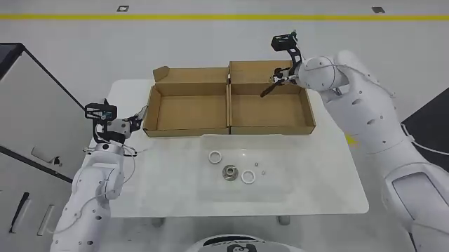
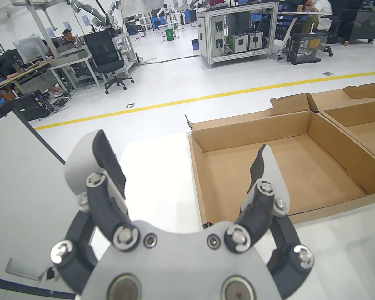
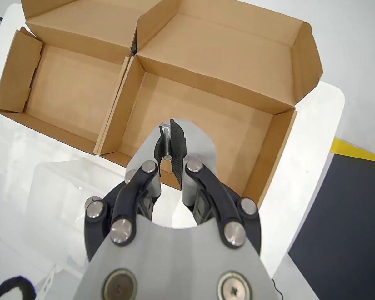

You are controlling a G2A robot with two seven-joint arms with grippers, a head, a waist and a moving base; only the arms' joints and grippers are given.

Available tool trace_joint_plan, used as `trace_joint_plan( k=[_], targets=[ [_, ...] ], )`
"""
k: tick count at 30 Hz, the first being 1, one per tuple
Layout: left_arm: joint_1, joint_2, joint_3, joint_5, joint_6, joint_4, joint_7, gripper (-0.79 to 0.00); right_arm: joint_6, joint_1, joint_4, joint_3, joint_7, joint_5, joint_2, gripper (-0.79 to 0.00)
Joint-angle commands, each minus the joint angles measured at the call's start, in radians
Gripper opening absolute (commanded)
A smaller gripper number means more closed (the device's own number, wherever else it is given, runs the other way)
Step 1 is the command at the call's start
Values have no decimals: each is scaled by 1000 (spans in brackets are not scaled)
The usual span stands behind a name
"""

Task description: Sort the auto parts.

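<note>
the right gripper [image 3: 168,134] has its fingers closed on a small threaded bolt [image 3: 166,146] and hangs above the inside of the right cardboard box [image 3: 212,79]. the left gripper [image 2: 181,145] has its fingers spread open with nothing between them, just beside the outer wall of the left cardboard box [image 2: 300,126], at the side of the tabletop [image 1: 316,175]. in front of the boxes, two white rings [image 1: 215,156] and a grey metal ring [image 1: 229,173] lie near each other.

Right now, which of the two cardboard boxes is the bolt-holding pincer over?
The right-hand box: the right pincer gripping the bolt hangs over it, not the left box.
</note>
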Motion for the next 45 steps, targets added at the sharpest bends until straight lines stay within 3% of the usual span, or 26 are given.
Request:
trace_joint_plan(
  k=[1, 7, 18, 28, 45],
  targets=[
    [0, 0, 0, 0, 0, 0, 0, 0, 0, 0, 0, 0, 0, 0, 0, -785],
    [0, 0, 0, 0, 0, 0, 0, 0, 2, -8, 7, -1, -14, -6, 0, -785],
    [0, 0, 0, 0, 0, 0, 0, 0, 123, 91, 286, -124, 60, -57, -62, -785],
    [0, 0, 0, 0, 0, 0, 0, 0, 114, 150, 541, -196, 38, -5, -132, -785],
    [0, 0, 0, 0, 0, 0, 0, 0, 90, 155, 699, -228, 10, -4, -184, -785]
  ],
)
